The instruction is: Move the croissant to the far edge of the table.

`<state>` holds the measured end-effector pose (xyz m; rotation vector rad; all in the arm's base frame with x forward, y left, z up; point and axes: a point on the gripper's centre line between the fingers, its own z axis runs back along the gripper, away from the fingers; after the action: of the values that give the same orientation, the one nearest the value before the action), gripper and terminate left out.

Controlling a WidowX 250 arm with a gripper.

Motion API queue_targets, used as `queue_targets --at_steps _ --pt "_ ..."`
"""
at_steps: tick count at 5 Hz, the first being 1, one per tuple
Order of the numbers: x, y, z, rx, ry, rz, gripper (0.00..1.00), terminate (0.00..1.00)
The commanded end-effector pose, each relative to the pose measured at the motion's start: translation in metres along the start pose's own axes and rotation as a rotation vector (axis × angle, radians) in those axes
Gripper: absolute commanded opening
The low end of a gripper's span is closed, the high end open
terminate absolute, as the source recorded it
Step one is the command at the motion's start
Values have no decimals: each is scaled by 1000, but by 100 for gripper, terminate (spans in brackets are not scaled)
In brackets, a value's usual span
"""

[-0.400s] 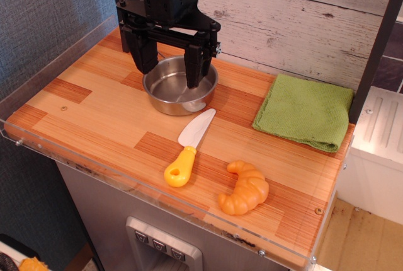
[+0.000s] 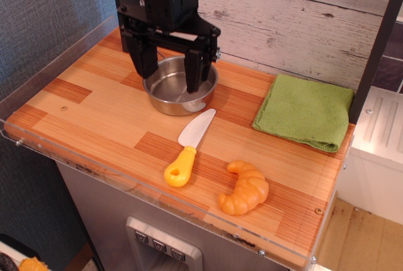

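While the arm hangs at the back of the bench point(image 2: 94, 104), nothing of the task is yet done. Bench: wood-grain planks with clear rims; its far edge runs along the whitewashed board wall point(image 2: 296, 25). Green cloth point(image 2: 305, 110): folded, at the back right, well apart from the arm. Steel bowl point(image 2: 173, 91): empty, near the back, directly under the arm. Fingers point(image 2: 170, 63): black, spread wide, holding nothing, poised over the bowl, one over its left rim, the other over its middle. Toy knife point(image 2: 189, 148): white blade toward the bowl, yellow handle toward the front edge. Croissant point(image 2: 244, 188): lying flat near the front rim, just beside the knife handle, to its right.

The step in hand is judged to be the reach. A good approach would pass above bowl and knife, descend over the thick middle of the crescent, and close across its narrow width, since the glossy curved plastic may slip. The bare planks between bowl and cloth look like a suitable spot.
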<state>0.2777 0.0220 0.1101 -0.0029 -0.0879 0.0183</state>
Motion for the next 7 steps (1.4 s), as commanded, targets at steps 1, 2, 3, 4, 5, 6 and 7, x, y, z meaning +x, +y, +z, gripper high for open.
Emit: queue_targets --at_steps 1,2,3,4,5,6,7 --pt "-39 -32 -11 -1 -62 -110 100 0" --pt "-54 -55 -16 -50 -93 -168 100 0" --pt "-53 -69 -22 -74 -158 -148 100 0" --pt "-41 -87 -25 -94 -181 -163 100 0" --pt "-35 -95 -34 -83 -176 -150 100 0" --pt "-29 -102 -49 -66 -152 -134 100 0" --pt "-21 -110 -64 -21 -122 -148 100 0"
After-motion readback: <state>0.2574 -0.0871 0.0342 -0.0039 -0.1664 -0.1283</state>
